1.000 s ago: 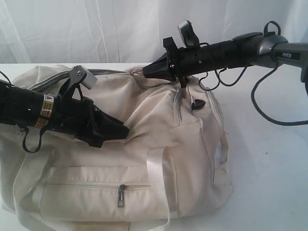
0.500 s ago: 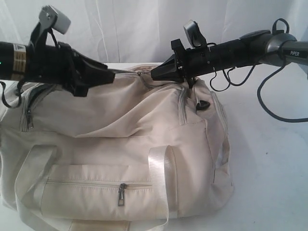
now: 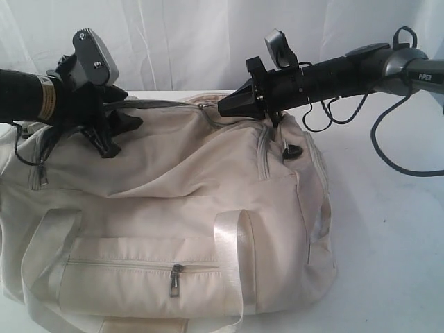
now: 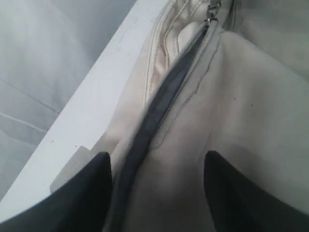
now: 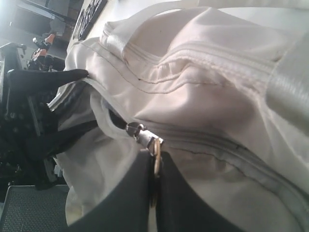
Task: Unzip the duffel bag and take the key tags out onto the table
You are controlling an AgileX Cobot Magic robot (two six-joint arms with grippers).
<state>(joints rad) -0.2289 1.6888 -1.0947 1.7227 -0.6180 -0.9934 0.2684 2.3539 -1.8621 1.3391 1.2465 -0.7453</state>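
The cream duffel bag [image 3: 173,187] lies across the table [image 3: 388,229] and fills most of the exterior view. My right gripper [image 3: 223,107] is shut on the metal ring pull [image 5: 157,147] of the top zipper, at the bag's upper ridge. My left gripper [image 3: 125,135] hovers open over the bag's top left, its black fingers [image 4: 96,188] spread either side of the grey zipper tape [image 4: 159,106] without touching it. A small dark gap shows beside the slider [image 5: 135,129]. The key tags are hidden.
A front pocket with a small zip pull [image 3: 177,279] and a pale webbing handle [image 3: 229,243] face the camera. The right arm's black cable [image 3: 395,159] hangs above the bare table on the right. A white curtain [image 3: 194,41] hangs behind.
My left arm rose from the bag's front face to its top left, then drew back leftward and rotated. The right gripper shifted slightly right with the pull.
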